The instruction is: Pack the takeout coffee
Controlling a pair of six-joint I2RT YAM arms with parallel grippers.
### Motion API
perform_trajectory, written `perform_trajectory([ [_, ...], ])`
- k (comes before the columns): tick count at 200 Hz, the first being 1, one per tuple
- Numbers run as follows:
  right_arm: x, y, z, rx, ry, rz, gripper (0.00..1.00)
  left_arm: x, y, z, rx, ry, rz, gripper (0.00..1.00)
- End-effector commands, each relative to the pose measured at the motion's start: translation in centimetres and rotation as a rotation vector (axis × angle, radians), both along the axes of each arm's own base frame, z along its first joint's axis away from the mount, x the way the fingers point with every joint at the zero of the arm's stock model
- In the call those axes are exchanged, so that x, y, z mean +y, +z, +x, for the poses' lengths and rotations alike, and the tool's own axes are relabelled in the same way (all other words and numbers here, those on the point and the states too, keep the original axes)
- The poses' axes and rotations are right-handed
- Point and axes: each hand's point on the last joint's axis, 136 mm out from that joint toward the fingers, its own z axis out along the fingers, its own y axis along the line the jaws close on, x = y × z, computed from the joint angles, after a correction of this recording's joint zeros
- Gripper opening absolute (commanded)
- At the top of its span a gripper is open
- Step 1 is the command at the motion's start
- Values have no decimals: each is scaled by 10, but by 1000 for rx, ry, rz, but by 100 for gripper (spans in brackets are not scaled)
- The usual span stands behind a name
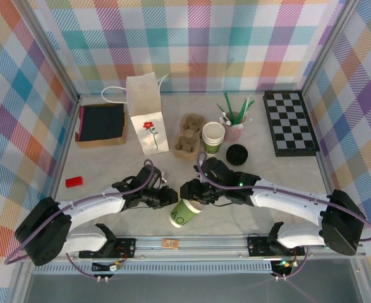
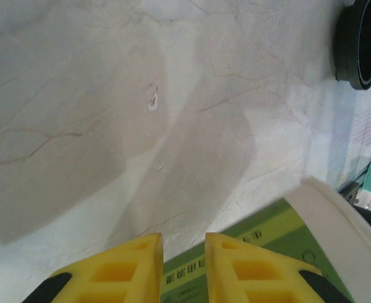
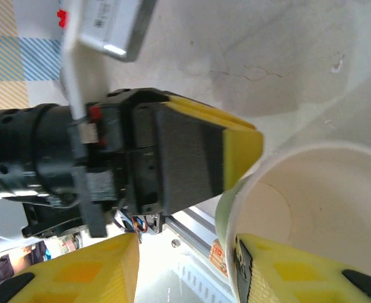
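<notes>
The takeout coffee cup [image 1: 184, 213] has a green body and a white rim. It lies tilted near the table's front edge, its mouth open toward the right wrist camera [image 3: 286, 189]. My right gripper [image 1: 189, 190] is partly open: one finger sits inside the cup's mouth and the other stands well outside, with the rim between them [image 3: 186, 238]. From the left, my left gripper [image 1: 171, 198] has its tips against the cup's outer wall. Its jaws are a narrow gap apart [image 2: 184, 237], with the green wall [image 2: 273, 233] behind them. A loose black lid [image 1: 237, 154] lies farther back [image 2: 361, 41].
A white paper bag [image 1: 146, 113] stands at the back. Beside it are a cardboard cup carrier [image 1: 189, 135], a stack of cups [image 1: 213, 137] and a holder of green stirrers [image 1: 234, 117]. A checkerboard [image 1: 290, 123] lies right, a black pad [image 1: 102, 124] and a red block [image 1: 74, 182] left.
</notes>
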Motion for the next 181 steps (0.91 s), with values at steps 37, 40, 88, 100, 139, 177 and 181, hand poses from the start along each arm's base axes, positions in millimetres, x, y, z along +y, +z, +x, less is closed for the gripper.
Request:
perform_trajectory([
  [37,-9,10,-5,-40,33,-35,44,-35,18,27,-61,-13,-91,22],
  [40,-10,8,-6,-38,32,-43,44,-35,19,28,-63,-14,-89,22],
  [88,-64,2,4,-123,-75,-192,49,0,41,34,-126,39,-11,29],
  [100,-73,-1,9,-117,-78,-213,50,14,52,33,-137,69,5,35],
  [139,-59,-20,-1,-49,72,-202,52,44,39,-20,6,59,77,39],
  [177,-55,-35,-14,-4,133,-209,51,54,28,-56,85,86,46,40],
  [181,-55,-35,-15,0,137,-206,51,54,29,-58,93,92,39,40],
])
